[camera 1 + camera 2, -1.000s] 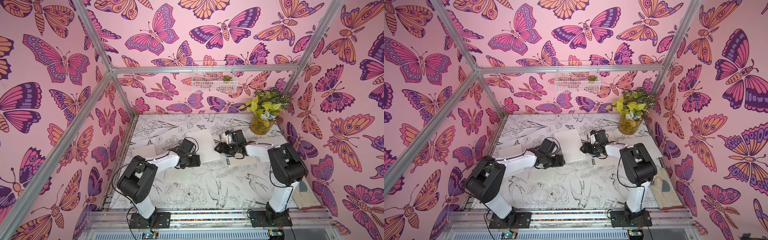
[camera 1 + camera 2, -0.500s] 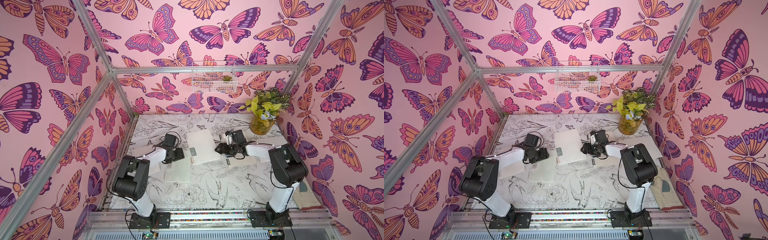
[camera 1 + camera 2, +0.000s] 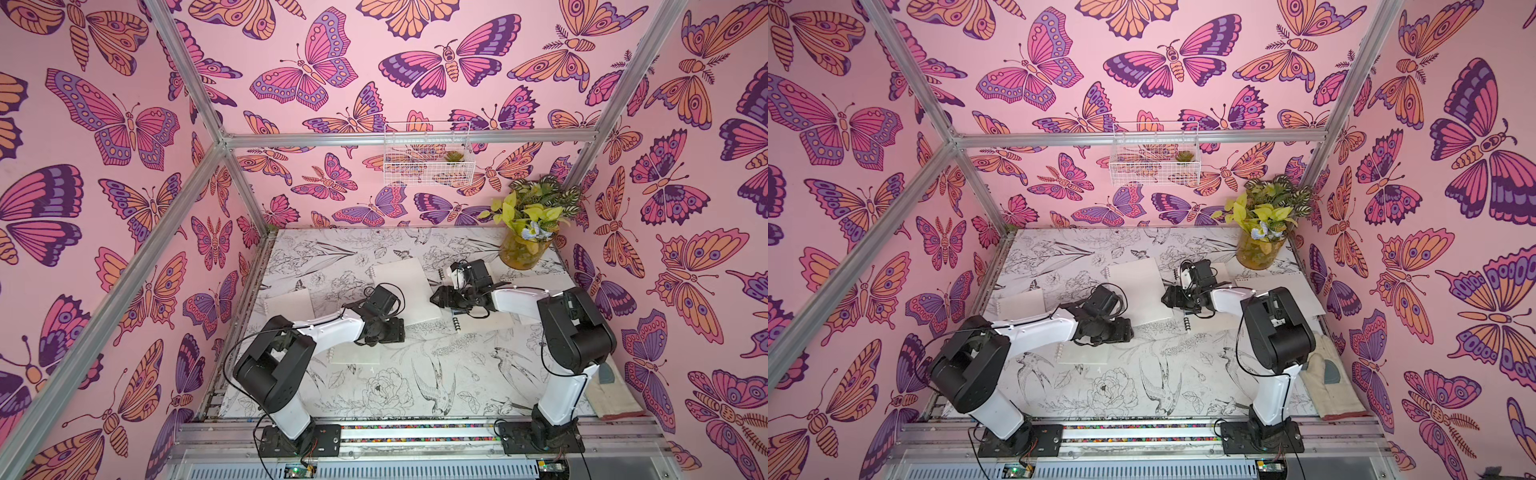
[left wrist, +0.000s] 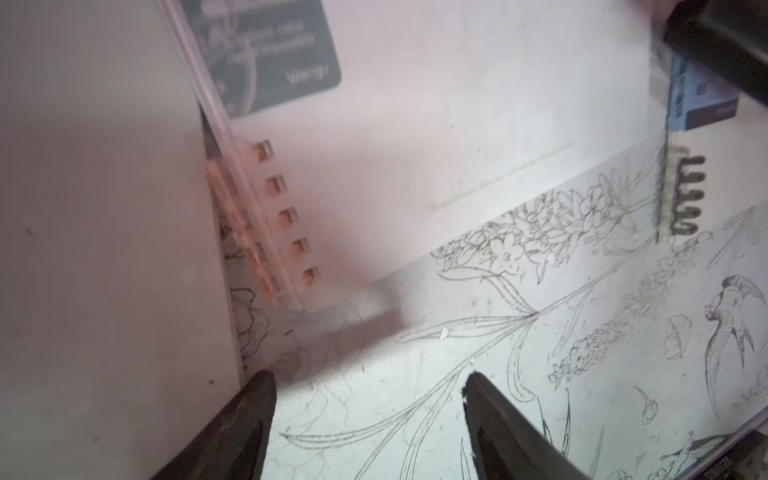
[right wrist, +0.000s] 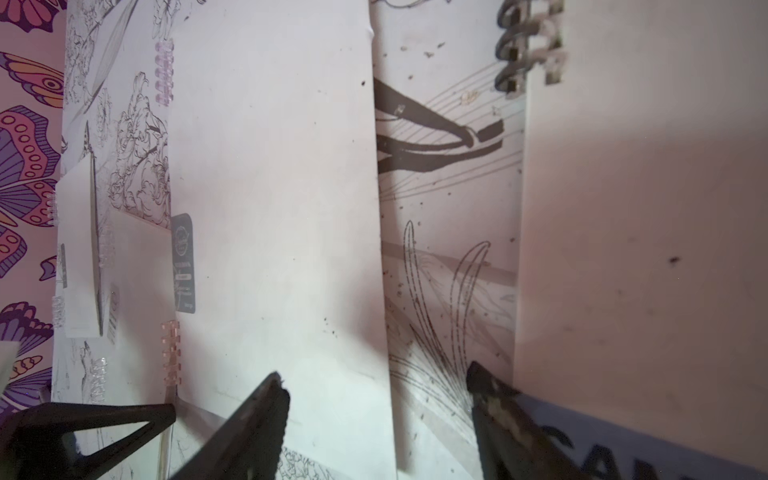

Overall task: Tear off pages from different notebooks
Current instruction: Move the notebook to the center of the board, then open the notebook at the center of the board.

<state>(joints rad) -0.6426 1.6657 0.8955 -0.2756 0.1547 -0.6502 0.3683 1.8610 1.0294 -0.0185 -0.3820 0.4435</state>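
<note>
Notebooks (image 3: pixel 1138 293) lie flat on the flower-printed counter (image 3: pixel 415 386), all cream-white. The middle notebook (image 3: pixel 401 291) has pale coils along its left edge and, in the left wrist view, a grey label (image 4: pixel 274 54) near them. A black-coiled notebook (image 3: pixel 486 325) with a blue label (image 4: pixel 702 104) lies just beside it, partly under the right arm. Another notebook (image 3: pixel 289 303) sits well apart near the left wall. One more pale sheet (image 3: pixel 355 355) lies partly under the left arm; whether that is a notebook or a loose page I cannot tell from above.

The left hand (image 3: pixel 395 330) is low over the counter at the near corner of the middle notebook. Its fingers (image 4: pixel 249 415) are spread with only bare counter between them, holding nothing. The right hand (image 3: pixel 438 297) is open as well. One finger (image 5: pixel 257 415) is over the middle notebook's right edge and the other is by the blue label, with a strip of counter between. A vase of leaves (image 3: pixel 525 249) stands at the far right corner.
</note>
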